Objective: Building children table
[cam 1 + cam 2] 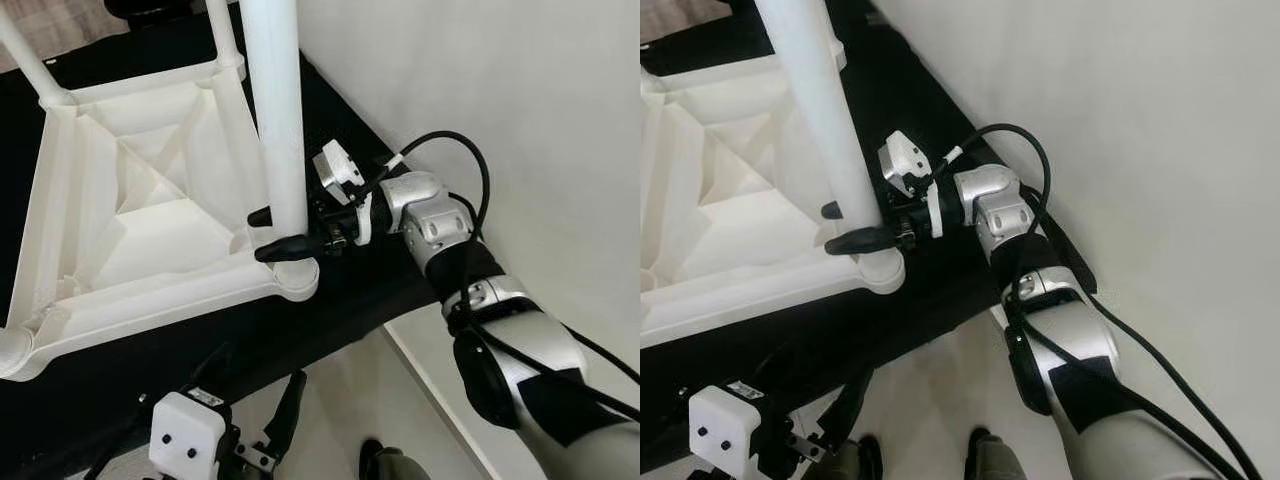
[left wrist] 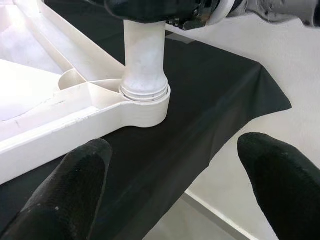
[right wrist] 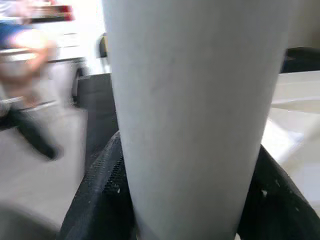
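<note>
- The white table top (image 1: 150, 230) lies upside down on a black cloth (image 2: 210, 100).
- The right gripper (image 1: 280, 232) is clamped around a white leg (image 1: 275, 110) low down, at the corner socket (image 2: 146, 102) at 5 o'clock.
- The left gripper (image 1: 255, 425) waits spread apart, holding nothing, at 6 o'clock.
- The plastic looks stiff, smooth and light, so hold the leg near its base.
- I count four legs standing and two grippers.
</note>
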You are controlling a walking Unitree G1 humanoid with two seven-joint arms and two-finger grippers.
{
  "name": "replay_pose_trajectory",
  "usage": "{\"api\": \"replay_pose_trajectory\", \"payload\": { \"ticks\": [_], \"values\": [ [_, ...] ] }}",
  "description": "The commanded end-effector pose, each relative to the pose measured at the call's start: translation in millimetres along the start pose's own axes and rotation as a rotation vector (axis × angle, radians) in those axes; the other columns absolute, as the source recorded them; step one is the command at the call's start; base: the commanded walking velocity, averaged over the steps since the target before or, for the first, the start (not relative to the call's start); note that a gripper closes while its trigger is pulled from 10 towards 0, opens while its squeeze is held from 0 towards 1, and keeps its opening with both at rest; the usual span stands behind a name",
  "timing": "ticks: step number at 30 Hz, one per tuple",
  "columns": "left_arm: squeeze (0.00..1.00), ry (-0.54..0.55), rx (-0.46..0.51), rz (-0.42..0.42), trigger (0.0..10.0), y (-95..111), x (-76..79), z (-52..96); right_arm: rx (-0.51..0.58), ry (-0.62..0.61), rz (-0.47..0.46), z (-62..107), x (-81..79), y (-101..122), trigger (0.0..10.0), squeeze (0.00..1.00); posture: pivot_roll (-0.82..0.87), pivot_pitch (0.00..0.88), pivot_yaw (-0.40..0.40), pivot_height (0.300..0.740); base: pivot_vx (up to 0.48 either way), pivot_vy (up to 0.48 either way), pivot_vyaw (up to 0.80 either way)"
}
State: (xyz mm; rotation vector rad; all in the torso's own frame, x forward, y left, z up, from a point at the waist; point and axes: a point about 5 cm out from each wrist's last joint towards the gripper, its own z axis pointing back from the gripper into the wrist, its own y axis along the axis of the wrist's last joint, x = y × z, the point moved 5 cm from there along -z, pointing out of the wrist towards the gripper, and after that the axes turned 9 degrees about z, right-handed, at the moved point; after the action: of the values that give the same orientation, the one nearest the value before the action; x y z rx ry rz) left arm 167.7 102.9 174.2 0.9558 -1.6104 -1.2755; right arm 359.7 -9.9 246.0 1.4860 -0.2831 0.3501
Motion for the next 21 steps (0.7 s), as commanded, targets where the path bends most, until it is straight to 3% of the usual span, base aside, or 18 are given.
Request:
{"api": "replay_pose_trajectory", "payload": {
  "ticks": [1,2,3,4,5,6,7,8,9,12,13,16,17,18,19,21],
  "values": [
    [0.0,0.005,-0.019,-0.001,10.0,-3,-0.3,0.9,-0.066,-0.211,-0.066,12.6,9.4,-22,0.0,0.0,0.12,0.304,-0.018,0.74,0.0,0.0,0.0],
    [0.0,0.005,-0.019,-0.001,10.0,-3,-0.3,0.9,-0.066,-0.211,-0.066,12.6,9.4,-22,0.0,0.0,0.12,0.304,-0.018,0.74,0.0,0.0,0.0],
    [0.0,0.005,-0.016,-0.002,10.0,-3,-1.2,-0.4,-0.106,-0.36,-0.112,14.4,10.3,-35,0.0,0.0,0.11,0.297,-0.017,0.74,0.0,0.0,0.0],
    [0.0,0.005,-0.013,-0.004,10.0,-4,-3.0,-2.0,-0.265,-0.657,-0.105,22.0,13.9,-59,0.0,0.0,0.09,0.29,-0.012,0.74,0.0,0.0,0.0],
    [0.0,0.004,-0.01,-0.006,10.0,-4,-4.2,-3.1,-0.399,-0.98,-0.082,41.7,11.0,-71,0.0,0.0,0.09,0.29,-0.012,0.74,0.0,0.0,0.0],
    [0.0,0.004,-0.01,-0.006,10.0,-4,-4.2,-3.1,-0.399,-0.98,-0.082,41.7,11.0,-71,0.0,0.0,0.09,0.29,-0.012,0.74,0.0,0.0,0.0],
    [0.0,-0.002,-0.006,-0.006,10.0,-4,-5.4,-5.3,-0.434,-1.038,-0.058,34.0,-17.4,-70,0.0,0.0,0.08,0.281,0.0,0.74,0.0,0.0,0.0],
    [0.0,-0.006,-0.004,-0.007,10.0,-3,-6.0,-6.7,-0.423,-1.035,-0.047,25.3,-36.1,-64,0.0,0.0,0.08,0.281,0.0,0.74,0.0,0.0,0.0],
    [0.0,-0.011,-0.003,-0.008,10.0,-5,-7.1,-9.1,-0.374,-0.955,-0.09,3.8,-51.1,-62,0.0,0.0,0.07,0.269,0.006,0.74,0.0,0.0,0.0],
    [0.0,-0.014,-0.002,-0.008,10.0,-5,-7.9,-10.6,-0.34,-0.891,-0.12,-11.1,-59.5,-60,0.0,0.0,0.07,0.269,0.006,0.74,0.0,0.0,0.0],
    [0.0,-0.016,0.0,-0.008,10.0,-8,-10.7,-16.3,-0.307,-0.87,-0.117,-24.7,-51.6,-60,0.0,0.0,0.07,0.227,-0.001,0.74,0.0,0.0,0.0],
    [0.0,-0.007,0.007,-0.012,10.0,-10,-14.5,-20.6,-0.285,-0.848,-0.108,-33.0,-44.4,-57,0.0,0.0,0.07,0.208,-0.009,0.74,0.0,0.0,0.0],
    [0.0,0.001,0.013,-0.018,10.0,-10,-16.9,-22.5,-0.271,-0.832,-0.105,-36.8,-40.7,-55,2.4,0.0,0.07,0.199,-0.014,0.74,0.0,0.0,0.0],
    [0.0,0.001,0.013,-0.018,10.0,-10,-16.9,-22.5,-0.271,-0.832,-0.105,-36.8,-40.7,-55,2.4,0.0,0.07,0.199,-0.014,0.74,0.0,0.0,0.0],
    [0.0,0.017,0.026,-0.03,10.0,-9,-20.9,-25.3,-0.258,-0.814,-0.105,-42.8,-38.5,-48,10.0,0.0,0.07,0.195,-0.015,0.74,0.0,0.0,0.0],
    [0.0,0.022,0.03,-0.034,10.0,-8,-21.9,-26.0,-0.247,-0.809,-0.111,-44.4,-38.2,-45,10.0,0.0,0.07,0.195,-0.015,0.74,0.0,0.0,0.0]
  ]
}}
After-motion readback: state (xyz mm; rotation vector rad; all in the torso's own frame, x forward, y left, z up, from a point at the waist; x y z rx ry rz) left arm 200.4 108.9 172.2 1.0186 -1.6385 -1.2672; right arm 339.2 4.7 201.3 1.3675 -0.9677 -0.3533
